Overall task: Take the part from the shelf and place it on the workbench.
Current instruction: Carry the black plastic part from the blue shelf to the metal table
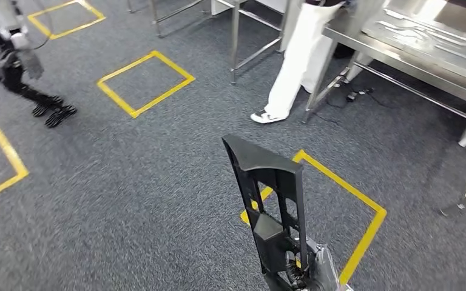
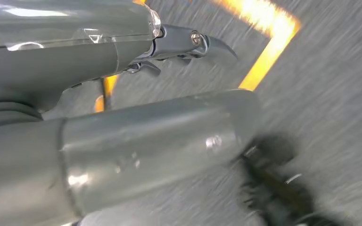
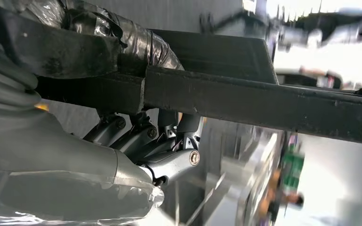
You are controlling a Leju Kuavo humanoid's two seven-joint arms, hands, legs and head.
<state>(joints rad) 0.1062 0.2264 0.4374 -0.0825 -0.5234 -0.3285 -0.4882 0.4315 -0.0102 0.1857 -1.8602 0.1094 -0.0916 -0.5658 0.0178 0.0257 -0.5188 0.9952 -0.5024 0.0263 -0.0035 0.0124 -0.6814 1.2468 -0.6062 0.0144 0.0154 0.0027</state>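
Observation:
The part (image 1: 269, 194) is a long black plastic frame with cut-outs, standing upright low in the head view. My right hand (image 1: 306, 271) grips its lower end from below. In the right wrist view the part's black bar (image 3: 264, 101) runs across the picture, and my right hand (image 3: 75, 155) has its fingers (image 3: 172, 162) curled round it. My left hand (image 2: 99, 61) hangs over grey carpet with a finger (image 2: 193, 41) stretched out and nothing in it. The metal workbench (image 1: 412, 45) stands ahead at the upper right, well away from the part.
A person in white trousers (image 1: 300, 60) stands by the workbench's near corner. Another robot (image 1: 12, 57) is at the upper left. Yellow tape squares (image 1: 145, 82) mark the grey carpet, one (image 1: 364, 230) just beside the part. Steel table legs (image 1: 235, 42) rise behind.

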